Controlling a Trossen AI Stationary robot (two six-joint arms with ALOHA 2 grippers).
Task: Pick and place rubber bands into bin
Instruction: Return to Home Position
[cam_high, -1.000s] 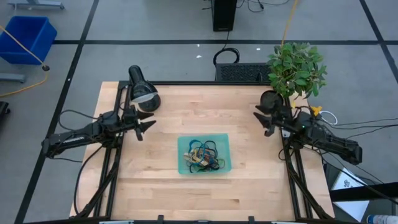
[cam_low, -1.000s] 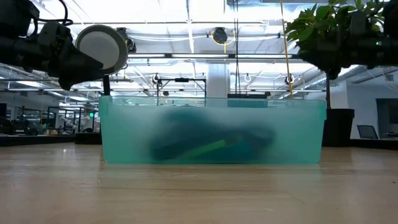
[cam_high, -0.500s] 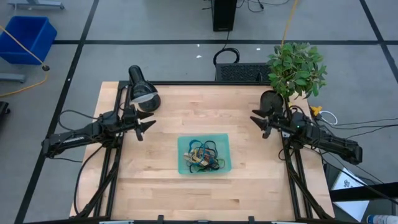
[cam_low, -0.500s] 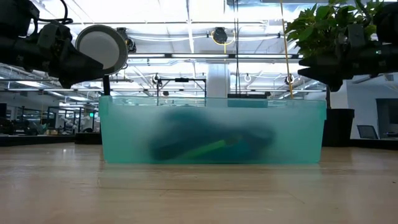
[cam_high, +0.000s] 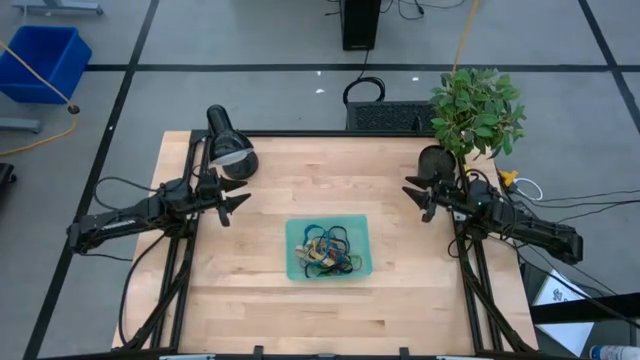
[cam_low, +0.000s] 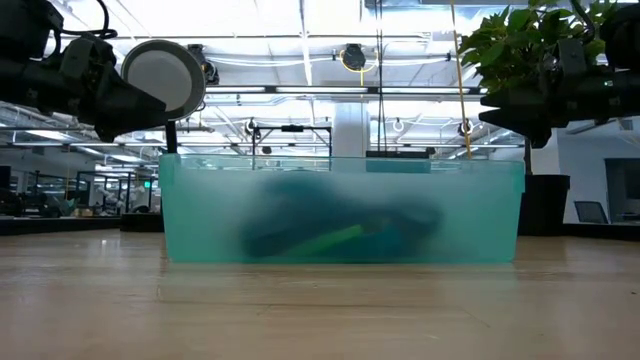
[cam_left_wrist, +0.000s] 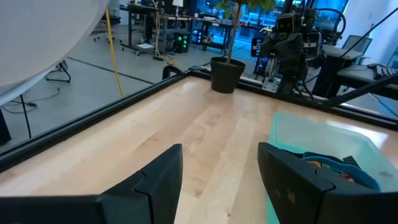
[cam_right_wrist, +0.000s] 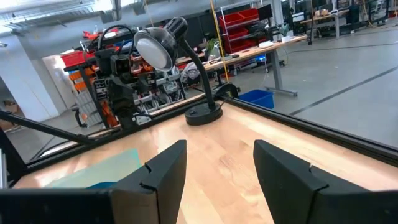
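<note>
Table (cam_high: 400, 300), rubber bands (cam_high: 328, 250) in bin (cam_high: 357, 227), between left gripper (cam_high: 238, 205), right gripper (cam_high: 415, 200)

The small, shallow bin of translucent teal-green plastic with rounded corners (cam_high: 293, 226) sits flat in front of me, about mid-way across the wooden table (cam_high: 400, 300). Inside it I see the thin, floppy rubber bands (cam_high: 328, 252) heaped in one loose tangle of blue, black, tan, orange and green loops. All of them lie within its walls.
</note>
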